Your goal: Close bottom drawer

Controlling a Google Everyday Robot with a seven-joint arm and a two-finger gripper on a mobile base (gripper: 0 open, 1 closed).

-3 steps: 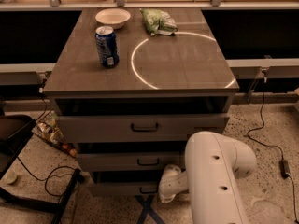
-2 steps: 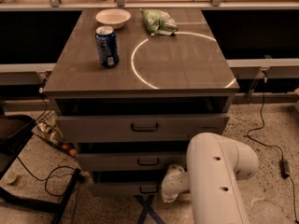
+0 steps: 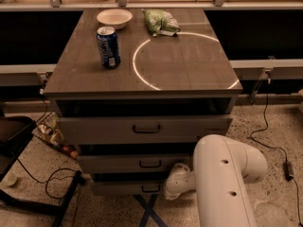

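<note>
The bottom drawer is the lowest and narrowest of three grey fronts on the cabinet, with a small dark bar handle. Its front stands a little out from the cabinet body. My white arm reaches in from the lower right. My gripper is at the right end of the bottom drawer's front, mostly hidden behind the white wrist. The middle drawer and top drawer also stand out slightly.
On the cabinet top stand a blue can, a white bowl and a green bag. A dark chair base and cables lie at the left. Another cable runs over the floor at the right.
My arm has shifted slightly to the right. The bottom drawer has moved in a little. The other drawers and the things on the cabinet top look unchanged.
</note>
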